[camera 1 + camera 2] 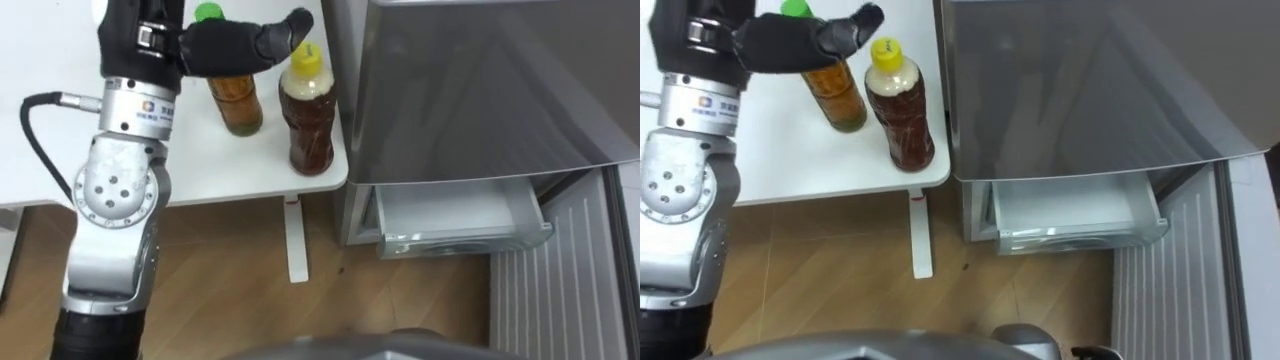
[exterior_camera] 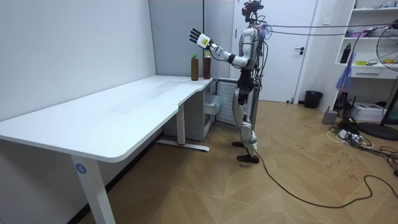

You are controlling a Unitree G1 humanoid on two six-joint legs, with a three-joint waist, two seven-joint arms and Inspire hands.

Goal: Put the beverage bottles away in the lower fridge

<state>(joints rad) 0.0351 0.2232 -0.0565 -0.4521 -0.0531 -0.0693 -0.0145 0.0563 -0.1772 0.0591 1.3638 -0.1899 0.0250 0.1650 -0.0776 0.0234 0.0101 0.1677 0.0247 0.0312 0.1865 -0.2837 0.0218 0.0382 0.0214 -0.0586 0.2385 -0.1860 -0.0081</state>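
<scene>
Green-capped bottle (image 1: 236, 105) and yellow-capped bottle (image 1: 309, 115), both holding brown drink, stand upright on the white counter (image 1: 230, 168). They sit at its corner nearest the grey fridge (image 1: 480, 80). The yellow-capped one is at 3 o'clock from the green-capped one, just beside it with a thin gap between, and it is the closer of the two to the counter's edge. The left robot hand (image 1: 228, 47) comes in on its arm from 7 o'clock. In the eye views it lies across the green-capped bottle's neck, the green cap peeking out at the hand's 12 o'clock. Its fingertips reach toward 3 o'clock, ending just above the yellow cap. The room view shows this robot hand raised in the air well above both bottles, fingers straight and spread apart, holding nothing and touching neither bottle. The fridge stands at 3 o'clock from the counter, close against its side. Low on the fridge, at 5 o'clock from the bottles, a pale drawer (image 1: 455, 212) juts out over the wooden floor (image 1: 230, 280). A ribbed white panel (image 1: 560, 280) stands at the drawer's 4 o'clock. In the room view the robot stands upright on the floor at the counter's far end, facing the fridge.
</scene>
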